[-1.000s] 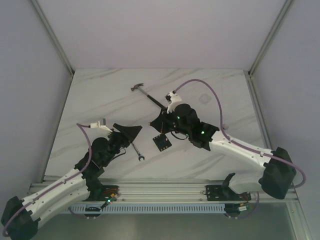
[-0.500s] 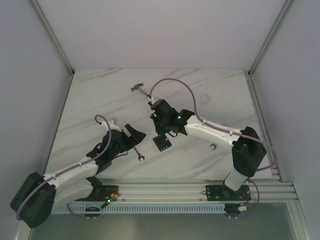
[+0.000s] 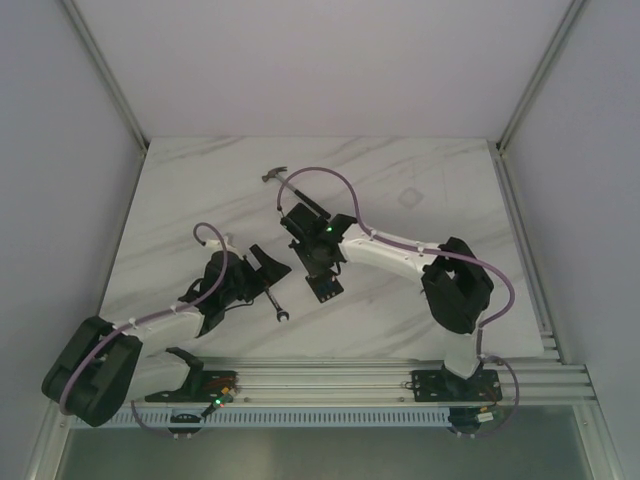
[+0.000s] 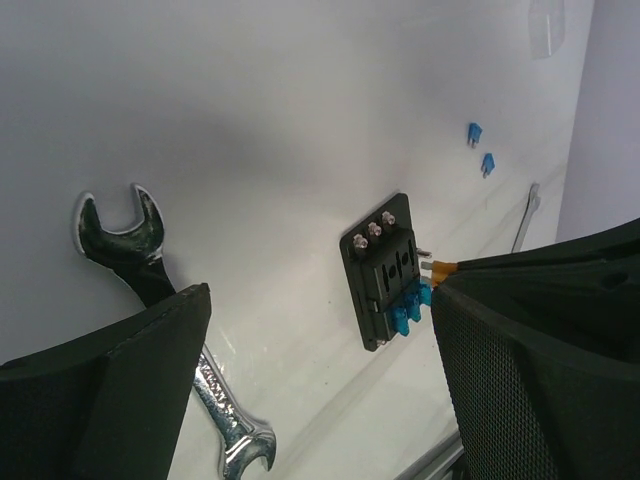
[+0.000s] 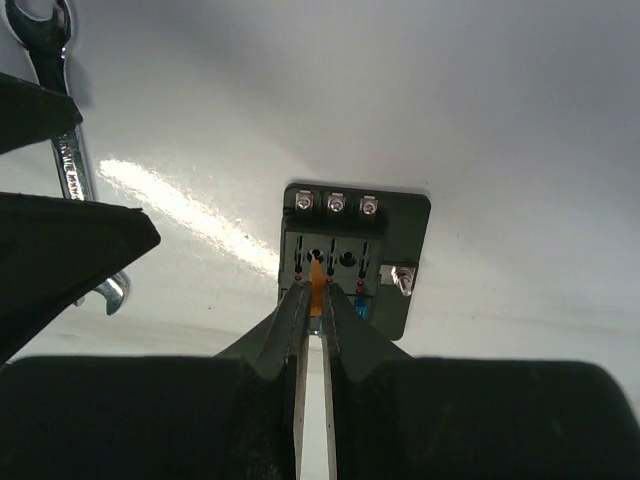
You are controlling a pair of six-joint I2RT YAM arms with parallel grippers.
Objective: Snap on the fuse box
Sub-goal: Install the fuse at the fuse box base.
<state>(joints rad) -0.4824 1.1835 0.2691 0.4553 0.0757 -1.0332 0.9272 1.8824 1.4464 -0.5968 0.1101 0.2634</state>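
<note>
Your right gripper (image 5: 314, 300) is pinched nearly shut on a little orange fuse (image 5: 316, 273). It's holding that fuse right over the slots of the fuse box (image 5: 385, 225), and you can't tell from these shots whether the fuse is actually seated. The box lies flat on the table (image 3: 200, 190), about mid-table, just right of the wrench (image 4: 170, 330) and not touching it. It has three screws (image 5: 337, 204) along one edge and a couple of blue fuses (image 4: 408, 312) already plugged in. Your left gripper (image 3: 268, 266) is spread wide with nothing in it, hanging above the wrench and framing the box between its fingers. Two loose blue fuses (image 4: 475, 131) lie farther back and a hammer (image 3: 273, 174) sits behind the right arm. Any lettering on the box or wrench is too blurry to read.
</note>
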